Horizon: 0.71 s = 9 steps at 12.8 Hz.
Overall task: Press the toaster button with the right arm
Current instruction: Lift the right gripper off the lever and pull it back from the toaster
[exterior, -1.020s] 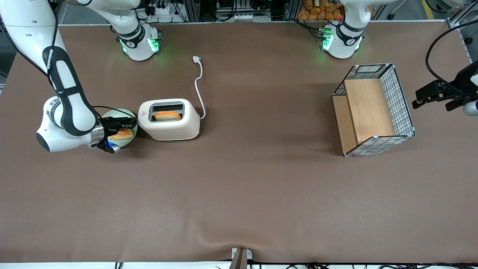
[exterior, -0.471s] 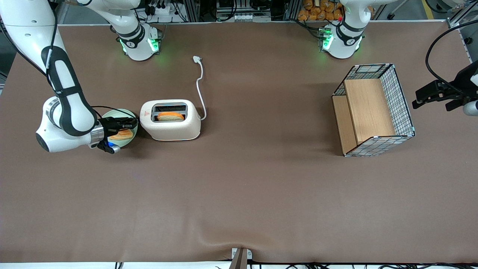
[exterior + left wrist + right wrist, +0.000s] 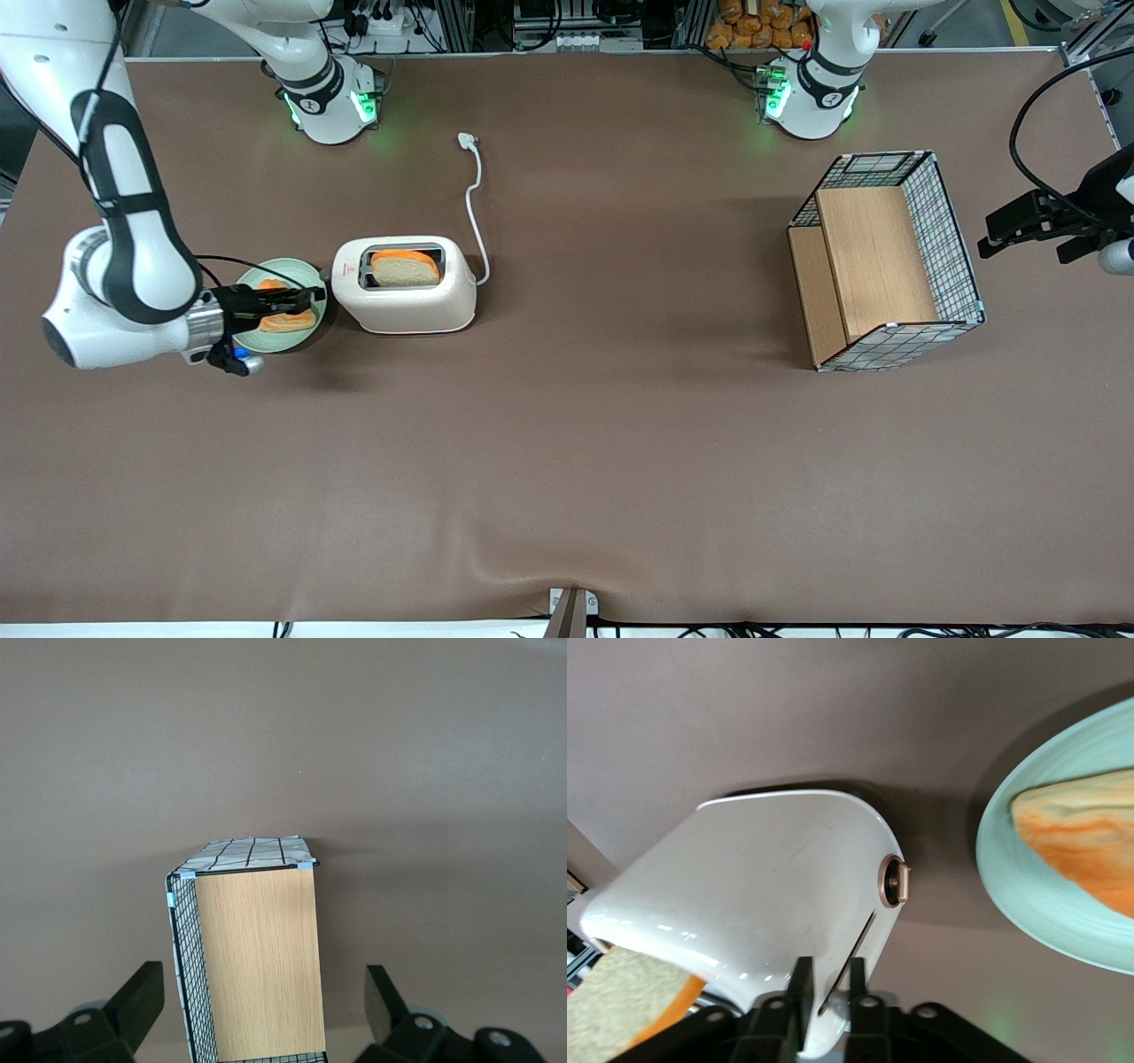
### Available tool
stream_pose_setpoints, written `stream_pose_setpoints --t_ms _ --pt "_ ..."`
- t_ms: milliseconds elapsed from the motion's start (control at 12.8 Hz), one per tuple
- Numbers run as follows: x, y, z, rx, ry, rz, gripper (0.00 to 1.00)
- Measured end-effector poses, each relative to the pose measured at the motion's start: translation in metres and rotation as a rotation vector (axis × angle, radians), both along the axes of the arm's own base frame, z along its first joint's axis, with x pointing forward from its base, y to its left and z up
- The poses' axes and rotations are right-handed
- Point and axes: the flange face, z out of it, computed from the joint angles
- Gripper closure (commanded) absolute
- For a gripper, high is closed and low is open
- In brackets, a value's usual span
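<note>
toaster (image 3: 406, 285) just beside gripper (image 3: 306, 297), apart

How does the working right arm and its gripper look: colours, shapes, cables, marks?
The right arm has rounded white segments with black bands and a silver ring at the wrist. A thin black cable loops from it near the plate. Its gripper is slim and black, beside the toaster; a small blue light glows under the wrist.

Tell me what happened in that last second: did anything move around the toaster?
The bread slice popped up in the toaster, which also shifted slightly toward the parked arm's end. The right arm pulled back, so its gripper now hangs over the green plate, just clear of the toaster. Cord, plate and basket stayed put.
</note>
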Motion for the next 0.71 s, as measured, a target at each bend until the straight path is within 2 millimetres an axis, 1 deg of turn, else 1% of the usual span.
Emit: stream_pose_setpoints --t_ms 157,314,471,706 --pt "0.005 -0.01 0.028 -0.041 -0.051 0.019 0.0" --pt "0.01 -0.018 0.06 -0.098 -0.112 0.051 0.0" --pt "0.016 -0.027 0.103 -0.19 -0.192 0.102 0.0" --pt "0.021 -0.038 0.18 -0.339 -0.34 0.166 0.0"
